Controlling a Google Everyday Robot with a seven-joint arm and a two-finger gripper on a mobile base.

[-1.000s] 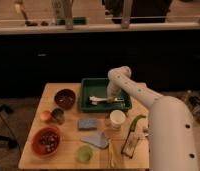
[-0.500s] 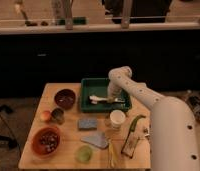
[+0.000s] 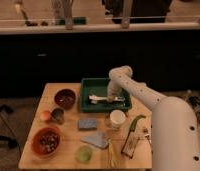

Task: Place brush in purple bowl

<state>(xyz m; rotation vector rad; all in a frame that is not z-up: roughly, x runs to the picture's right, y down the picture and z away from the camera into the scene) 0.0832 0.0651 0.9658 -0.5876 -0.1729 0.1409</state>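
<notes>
The cream-white brush (image 3: 102,98) lies in the green tray (image 3: 89,84) at the back of the wooden table. My gripper (image 3: 111,98) reaches down into the tray at the brush's middle. The white arm (image 3: 143,95) comes in from the lower right. The purple bowl (image 3: 65,98) stands left of the tray, apart from the gripper.
An orange-red bowl (image 3: 46,141) sits at the front left, with a small metal cup (image 3: 58,116) and an orange fruit (image 3: 45,116) behind it. A blue sponge (image 3: 86,123), a white cup (image 3: 117,119), a green lid (image 3: 83,153), a grater (image 3: 129,144) and yellow sticks (image 3: 111,152) lie at the front.
</notes>
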